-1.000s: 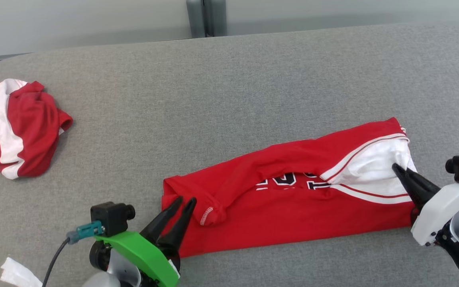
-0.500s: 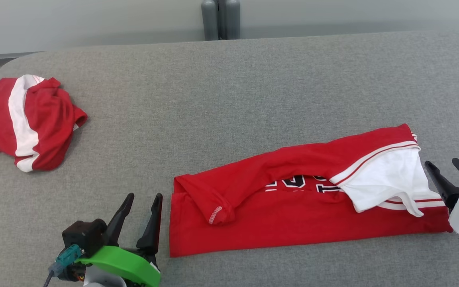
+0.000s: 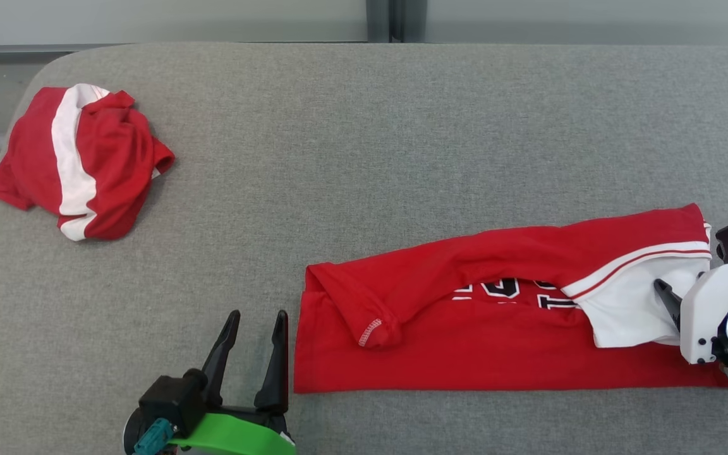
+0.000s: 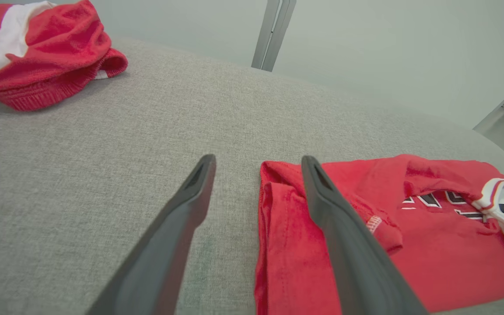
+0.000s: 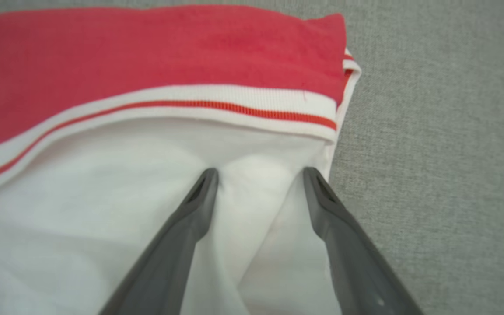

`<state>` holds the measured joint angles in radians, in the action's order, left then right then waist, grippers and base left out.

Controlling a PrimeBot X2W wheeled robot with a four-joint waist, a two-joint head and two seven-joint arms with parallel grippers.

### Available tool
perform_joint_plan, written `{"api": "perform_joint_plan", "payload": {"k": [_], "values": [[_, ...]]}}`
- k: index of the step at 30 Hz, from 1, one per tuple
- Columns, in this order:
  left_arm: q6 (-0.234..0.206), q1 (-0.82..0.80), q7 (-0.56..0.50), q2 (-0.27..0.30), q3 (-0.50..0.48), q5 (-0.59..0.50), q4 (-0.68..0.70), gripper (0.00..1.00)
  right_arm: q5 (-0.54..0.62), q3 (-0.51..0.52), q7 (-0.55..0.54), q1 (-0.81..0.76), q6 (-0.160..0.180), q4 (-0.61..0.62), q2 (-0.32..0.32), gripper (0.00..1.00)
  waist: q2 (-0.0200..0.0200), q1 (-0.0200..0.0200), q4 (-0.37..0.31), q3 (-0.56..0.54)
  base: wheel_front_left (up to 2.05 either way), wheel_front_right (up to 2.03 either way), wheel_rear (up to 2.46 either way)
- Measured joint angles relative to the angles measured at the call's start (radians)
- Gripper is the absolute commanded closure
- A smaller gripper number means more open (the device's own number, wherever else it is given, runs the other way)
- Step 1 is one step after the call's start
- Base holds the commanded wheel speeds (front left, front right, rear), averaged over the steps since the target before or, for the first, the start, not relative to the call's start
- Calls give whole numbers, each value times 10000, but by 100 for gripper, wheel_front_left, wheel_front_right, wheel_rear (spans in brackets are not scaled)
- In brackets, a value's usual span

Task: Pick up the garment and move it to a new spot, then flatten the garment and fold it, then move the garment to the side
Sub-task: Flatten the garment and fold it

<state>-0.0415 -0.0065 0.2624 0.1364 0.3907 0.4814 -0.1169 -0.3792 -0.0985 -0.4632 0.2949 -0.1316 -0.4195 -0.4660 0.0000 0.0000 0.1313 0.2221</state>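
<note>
Lying folded lengthwise, garment (image 3: 465,354) likely awaits cross-fold, move aside. Left hand (image 3: 258,314) spread beside it; right hand (image 5: 259,171) spread over white end.

The left tool (image 3: 258,315), a second ago half open over the shirt's (image 3: 465,357) left corner, spread its fingers and drew back to just beside that edge. The right tool (image 5: 260,173) let go of the white panel (image 3: 623,309), which dropped flat, and stood spread over it. The head camera's view shifted.
</note>
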Motion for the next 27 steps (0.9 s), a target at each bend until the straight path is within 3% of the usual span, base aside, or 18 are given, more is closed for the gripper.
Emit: {"api": "perform_joint_plan", "payload": {"k": [9,18,19,20,21,24,27], "values": [[780,489,0,-554,-1095,-709,-278,0,-35,349,-21,-244,0,-430,-215,0,0,0,124,-288,0,0,0],[1162,483,0,-779,-1662,-1122,-405,0,-895,384,-199,-156,46,-834,102,0,0,0,173,-216,0,0,0],[1197,482,0,-794,-1697,-1147,-418,0,-1185,290,-190,-152,59,-838,117,17,0,0,190,-232,0,0,0],[1210,481,0,-811,-1733,-1149,-422,0,-1461,163,-178,-156,79,-817,123,76,0,0,205,-259,0,0,0],[1233,486,2,-821,-1783,-1160,-443,0,-1933,-25,-230,-174,86,-790,117,100,0,0,220,-303,0,0,0],[1300,560,2,-826,-1902,-1200,-522,0,-2696,-334,-186,-318,8,-685,-198,100,0,0,246,-443,0,0,0],[1381,646,2,-842,-1919,-1225,-598,0,-3582,59,-102,-516,-13,-895,-537,100,0,0,278,-587,0,0,0]]}}
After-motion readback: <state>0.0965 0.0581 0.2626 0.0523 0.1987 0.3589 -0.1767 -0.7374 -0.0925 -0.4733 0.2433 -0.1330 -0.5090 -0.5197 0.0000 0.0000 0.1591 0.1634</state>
